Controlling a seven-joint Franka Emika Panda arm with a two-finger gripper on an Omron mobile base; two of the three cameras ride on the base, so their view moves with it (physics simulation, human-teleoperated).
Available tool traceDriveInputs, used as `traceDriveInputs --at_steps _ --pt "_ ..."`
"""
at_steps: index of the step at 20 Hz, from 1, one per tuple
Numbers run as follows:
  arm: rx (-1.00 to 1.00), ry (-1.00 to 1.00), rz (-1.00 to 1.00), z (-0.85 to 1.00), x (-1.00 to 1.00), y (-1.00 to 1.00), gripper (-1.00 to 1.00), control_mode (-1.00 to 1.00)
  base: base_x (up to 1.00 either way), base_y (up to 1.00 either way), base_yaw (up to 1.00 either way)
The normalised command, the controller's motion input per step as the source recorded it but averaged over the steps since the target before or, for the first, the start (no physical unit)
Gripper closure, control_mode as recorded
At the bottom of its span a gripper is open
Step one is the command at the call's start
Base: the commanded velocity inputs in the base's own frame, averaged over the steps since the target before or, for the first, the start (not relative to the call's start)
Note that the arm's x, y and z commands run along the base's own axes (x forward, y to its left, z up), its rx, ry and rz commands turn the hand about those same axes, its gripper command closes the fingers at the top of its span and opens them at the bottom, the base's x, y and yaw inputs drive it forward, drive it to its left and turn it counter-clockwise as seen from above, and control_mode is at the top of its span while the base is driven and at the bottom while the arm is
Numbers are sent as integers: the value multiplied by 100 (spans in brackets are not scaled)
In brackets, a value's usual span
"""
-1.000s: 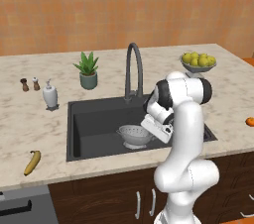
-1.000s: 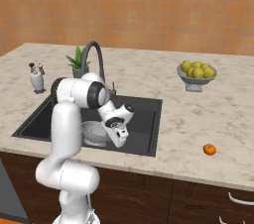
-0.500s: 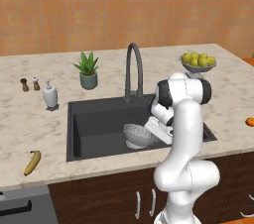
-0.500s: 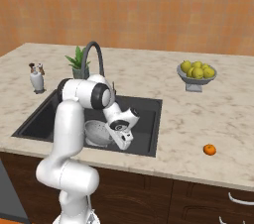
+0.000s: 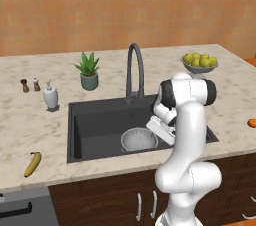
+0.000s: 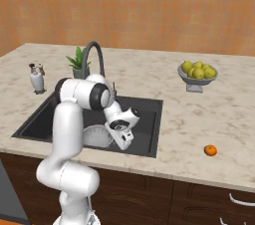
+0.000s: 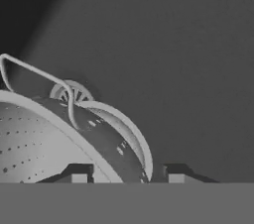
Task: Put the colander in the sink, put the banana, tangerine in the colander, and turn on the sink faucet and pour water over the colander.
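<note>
The silver perforated colander (image 5: 139,140) (image 6: 97,137) rests on the floor of the dark grey sink (image 5: 95,122) (image 6: 144,114), below the tall gooseneck faucet (image 5: 135,70) (image 6: 94,55). My gripper (image 5: 154,131) (image 6: 117,137) (image 7: 126,177) reaches down into the basin at the colander's right rim. In the hand view its fingertips (image 7: 74,177) stand well apart, open, with the colander's (image 7: 39,139) rolled rim running between them. The banana (image 5: 33,164) lies on the counter front left of the sink. The tangerine (image 5: 252,123) (image 6: 210,150) sits on the counter far to the right.
A grey footed bowl of yellow-green fruit (image 5: 200,62) (image 6: 197,72) stands at the back right. A potted plant (image 5: 89,70) (image 6: 77,62), a white soap bottle (image 5: 50,96) (image 6: 37,79) and two small shakers (image 5: 30,85) stand left of the faucet. The round drain (image 7: 69,91) lies beyond the colander.
The hand came down a little further into the sink with the colander, and the jaws have spread apart from shut on its rim.
</note>
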Motion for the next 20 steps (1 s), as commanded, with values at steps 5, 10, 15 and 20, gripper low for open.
traceDriveInputs --at_steps 5,10,15,20 --pt "2 -14 0 62 -36 -7 -100 -100 0 0 0" --pt "7 -17 0 99 -18 -14 -100 -100 0 0 0" --pt "3 -5 0 100 -3 -29 -100 -100 0 0 0" --pt "-3 1 0 100 -18 -69 -100 -100 0 0 0"
